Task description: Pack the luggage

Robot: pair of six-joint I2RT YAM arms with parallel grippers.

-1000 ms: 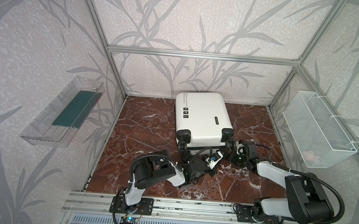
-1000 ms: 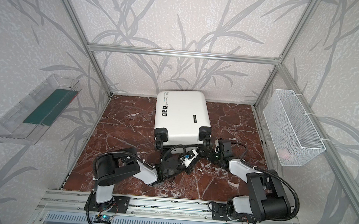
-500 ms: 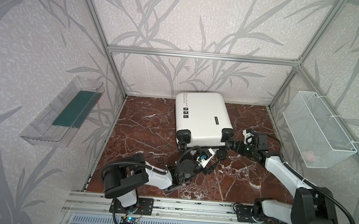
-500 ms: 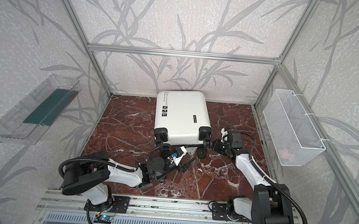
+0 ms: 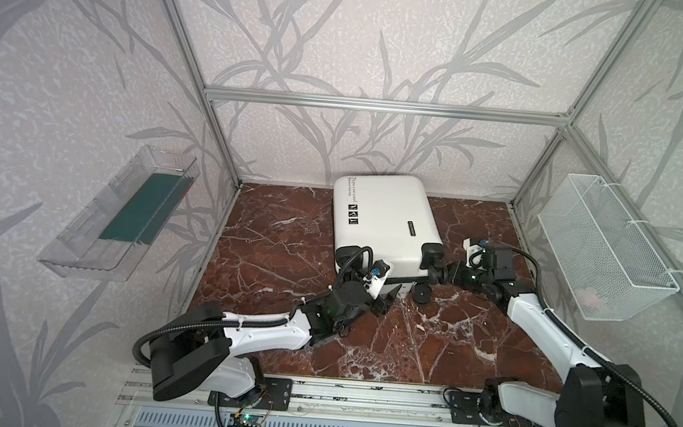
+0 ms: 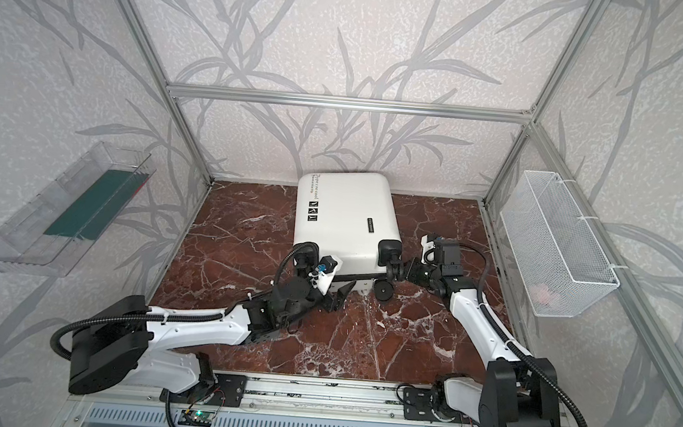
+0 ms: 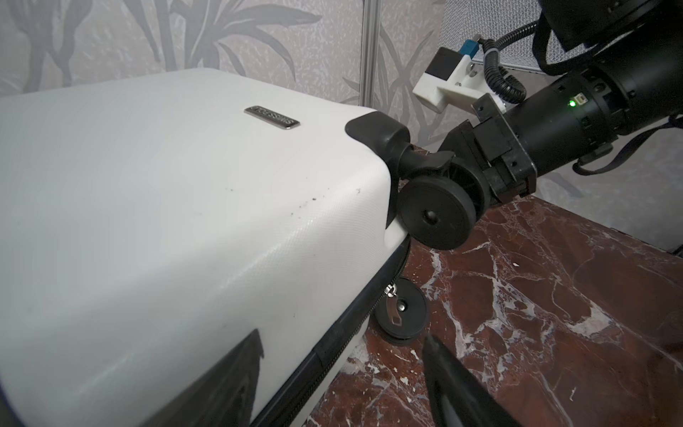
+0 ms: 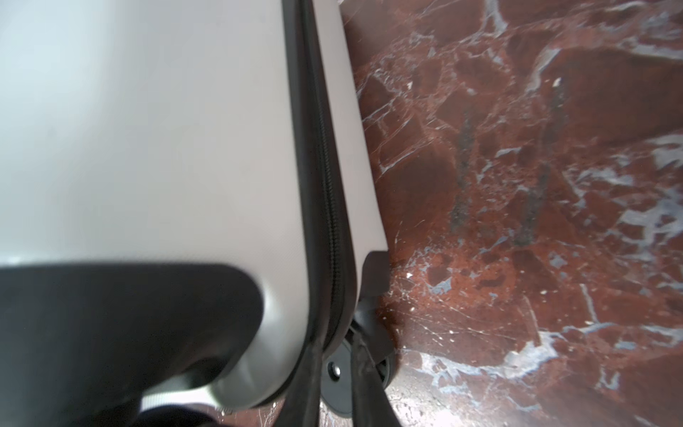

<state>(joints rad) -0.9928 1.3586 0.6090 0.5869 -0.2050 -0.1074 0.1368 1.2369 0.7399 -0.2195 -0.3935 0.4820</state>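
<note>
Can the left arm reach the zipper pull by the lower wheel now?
Likely yes: the left tool is open, the zipper pull hangs free just ahead, and the right tool sits up at the upper wheel, out of the way.

The right end effector (image 7: 484,177) has its fingertips hidden behind a wheel (image 7: 436,212) of the luggage (image 7: 166,222).

Clear tray (image 5: 84,254) holds a green sheet (image 5: 140,207); wire basket (image 5: 587,242) hangs opposite.
</note>
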